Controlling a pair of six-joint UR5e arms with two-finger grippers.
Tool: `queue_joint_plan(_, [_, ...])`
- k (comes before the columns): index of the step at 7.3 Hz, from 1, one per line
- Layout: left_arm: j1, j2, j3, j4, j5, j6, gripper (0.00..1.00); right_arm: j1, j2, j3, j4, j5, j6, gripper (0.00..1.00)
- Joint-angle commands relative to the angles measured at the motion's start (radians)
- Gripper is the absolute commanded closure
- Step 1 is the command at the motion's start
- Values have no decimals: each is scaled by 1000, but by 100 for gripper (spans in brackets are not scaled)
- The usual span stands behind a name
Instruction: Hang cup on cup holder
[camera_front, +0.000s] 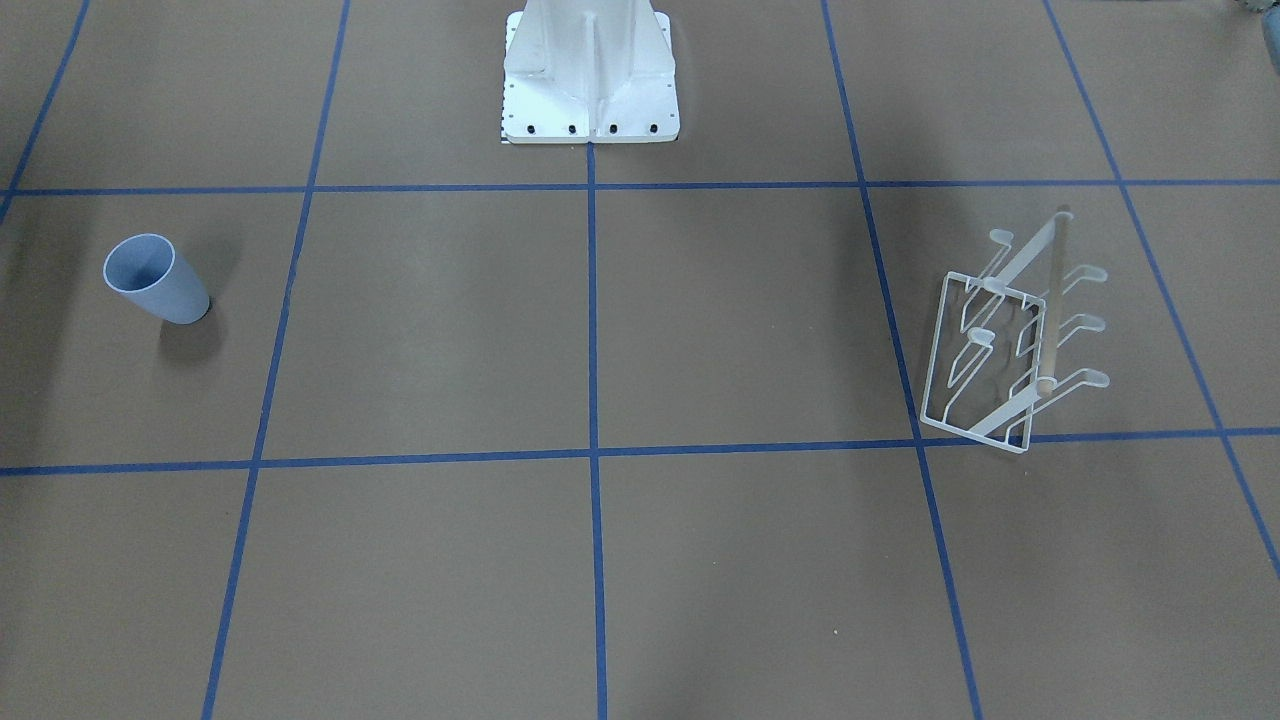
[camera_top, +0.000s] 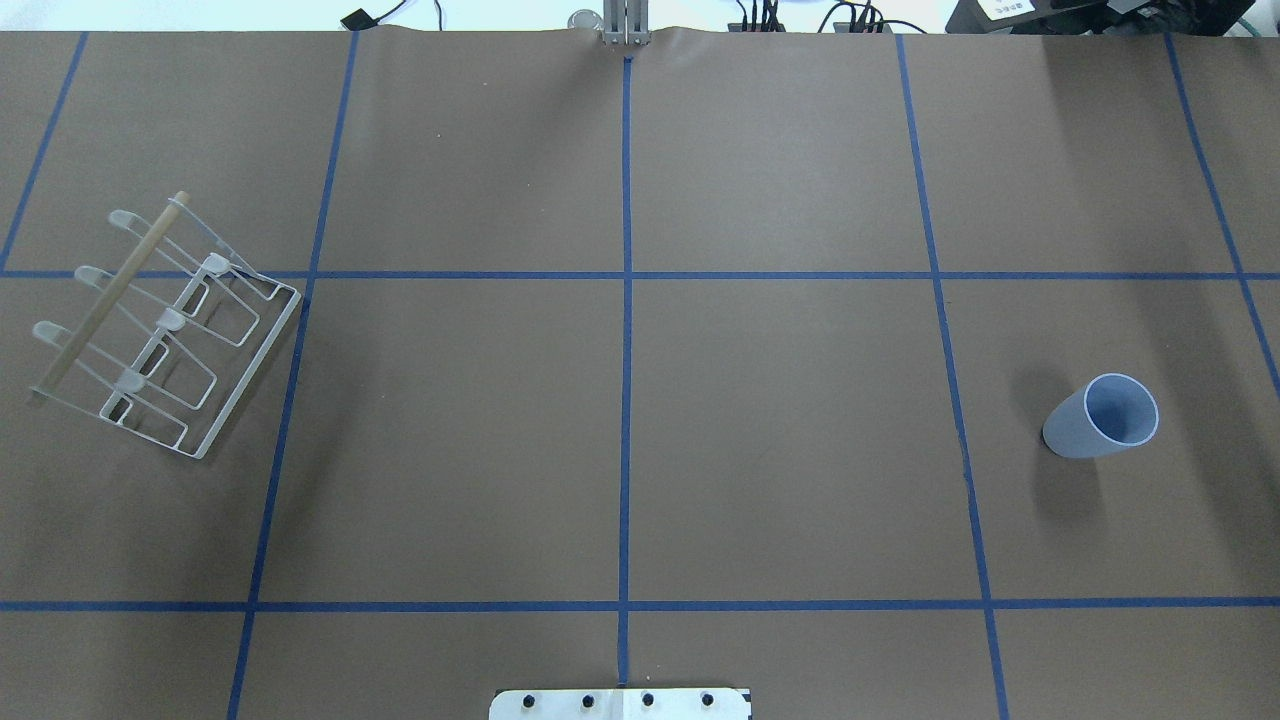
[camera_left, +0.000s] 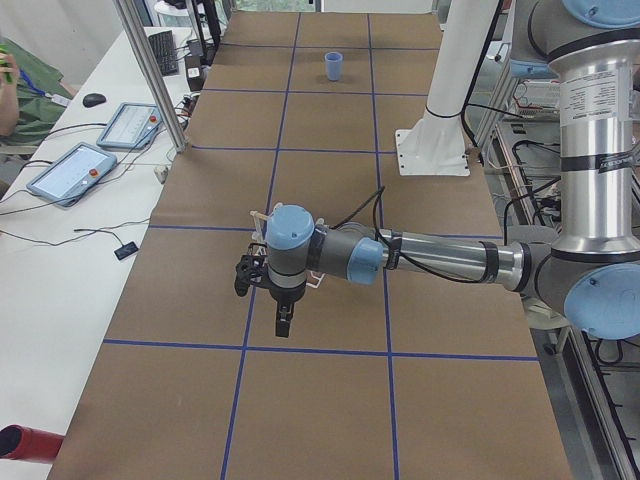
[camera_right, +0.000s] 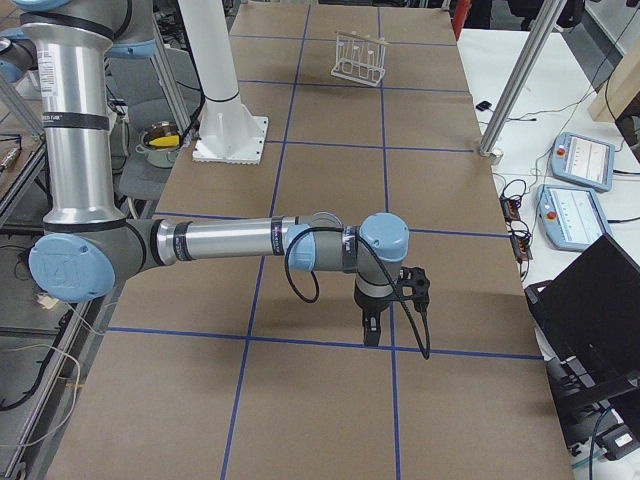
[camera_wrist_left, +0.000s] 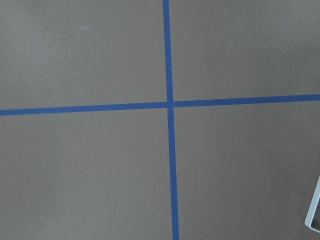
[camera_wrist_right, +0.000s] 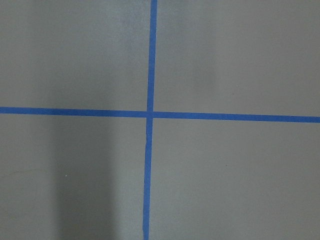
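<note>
The light-blue cup (camera_front: 155, 280) stands upright, mouth up, on the brown table on the robot's right side; it also shows in the overhead view (camera_top: 1100, 417) and far off in the exterior left view (camera_left: 333, 66). The white wire cup holder (camera_front: 1053, 298) with its wooden dowel stands on the robot's left side (camera_top: 109, 296) (camera_right: 360, 58). My left gripper (camera_left: 283, 326) hangs above the table near the holder. My right gripper (camera_right: 371, 330) hangs above the table's right part. Both show only in the side views, so I cannot tell whether they are open or shut.
The white robot base (camera_front: 590, 90) stands at the table's middle edge. Blue tape lines grid the table (camera_top: 625, 400). Metal posts (camera_left: 150, 70) (camera_right: 515, 80), tablets (camera_left: 70, 170) (camera_right: 580, 160) and a laptop (camera_right: 590, 300) line the operators' side.
</note>
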Motion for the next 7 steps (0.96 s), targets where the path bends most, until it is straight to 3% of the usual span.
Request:
queue_joint_plan(1, [0,16,0,-1,0,0,2,0,0,0,2,-1,-2,0])
queue_joint_plan(5, [-2,16,-4,0,-1,-3,2,0,0,6,5,-5,-2,0])
queue_joint_plan(7, [1,15,-24,0,3,0,2,-36,21,63,9,-14,-19,0])
